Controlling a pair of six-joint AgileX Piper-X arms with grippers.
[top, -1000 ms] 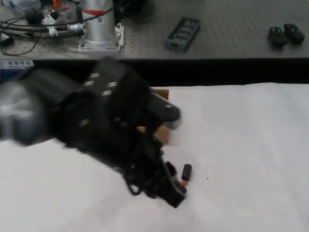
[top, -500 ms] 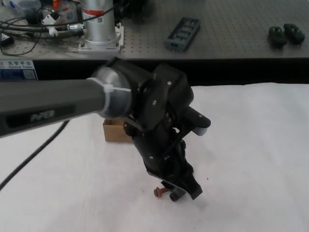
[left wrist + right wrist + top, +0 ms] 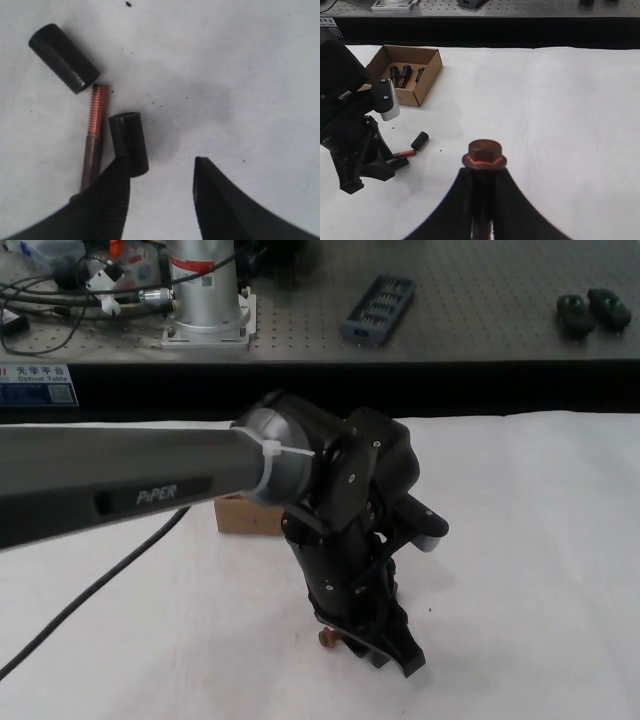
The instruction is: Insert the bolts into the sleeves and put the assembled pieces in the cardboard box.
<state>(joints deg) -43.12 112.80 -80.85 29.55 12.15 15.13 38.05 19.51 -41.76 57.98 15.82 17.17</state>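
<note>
one white sheet (image 3: 570, 100) | left hand (image 3: 160, 167) agape beside sleeve (image 3: 129, 142) | right hand (image 3: 483, 176) pinching bolt (image 3: 484, 154) | perforated bench (image 3: 450, 310) behind

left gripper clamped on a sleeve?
No: the left gripper stands open, and the nearer sleeve lies loose on the white cloth by one fingertip, beside the bolt.

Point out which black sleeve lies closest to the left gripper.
The sleeve alongside the copper bolt, right by the left gripper; the other sleeve lies past the bolt's threaded tip.
</note>
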